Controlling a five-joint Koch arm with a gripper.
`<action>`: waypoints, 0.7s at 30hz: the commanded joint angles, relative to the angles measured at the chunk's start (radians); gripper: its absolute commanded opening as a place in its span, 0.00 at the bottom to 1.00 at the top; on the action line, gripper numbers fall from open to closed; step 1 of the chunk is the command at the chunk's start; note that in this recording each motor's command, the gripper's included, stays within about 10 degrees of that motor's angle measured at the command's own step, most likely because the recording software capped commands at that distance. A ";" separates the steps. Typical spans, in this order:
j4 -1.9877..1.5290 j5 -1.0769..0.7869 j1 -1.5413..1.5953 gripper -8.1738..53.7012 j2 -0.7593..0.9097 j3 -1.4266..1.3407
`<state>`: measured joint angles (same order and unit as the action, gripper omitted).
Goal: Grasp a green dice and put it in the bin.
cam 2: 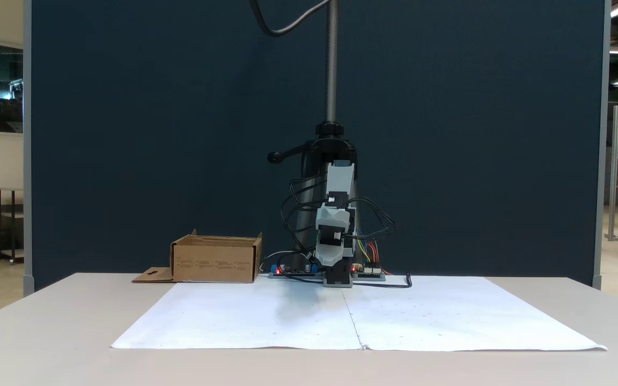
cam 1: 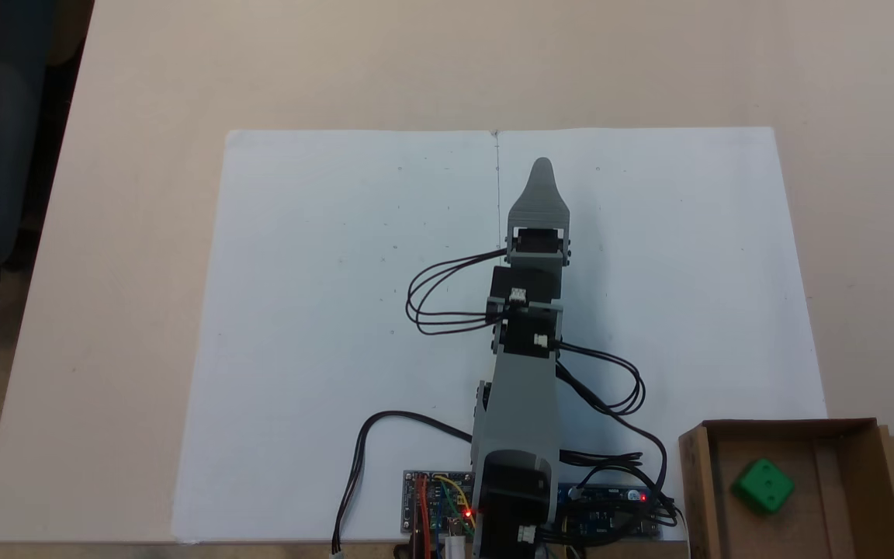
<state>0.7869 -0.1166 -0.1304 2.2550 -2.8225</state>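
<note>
Green dice (cam 1: pixel 763 486) sits inside the cardboard bin (cam 1: pixel 697 481), bottom right in a fixed view w/ the top-down look, touching nothing but the floor of it. Gripper (cam 1: pixel 542 164) points far over white paper (cam 1: pixel 323 310), well apart from bin; jaws stacked, can't tell if spread or pressed together.

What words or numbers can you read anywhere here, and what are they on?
None can be read.
The bin: rows of small dark print on its front wall, too small and blurred to read.
The circuit boards by the arm's base: any markings are too small to make out.
The green dice in the bin: faint dark pips, not numbers.
The white paper: scattered tiny specks, no writing.
</note>
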 commanded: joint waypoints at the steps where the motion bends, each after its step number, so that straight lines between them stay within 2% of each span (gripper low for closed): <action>1: 0.165 0.037 0.009 0.85 0.103 -0.014; 21: 0.748 0.044 0.080 0.84 0.117 -0.245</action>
<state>1.3944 -0.1089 -0.0414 2.2550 -3.0434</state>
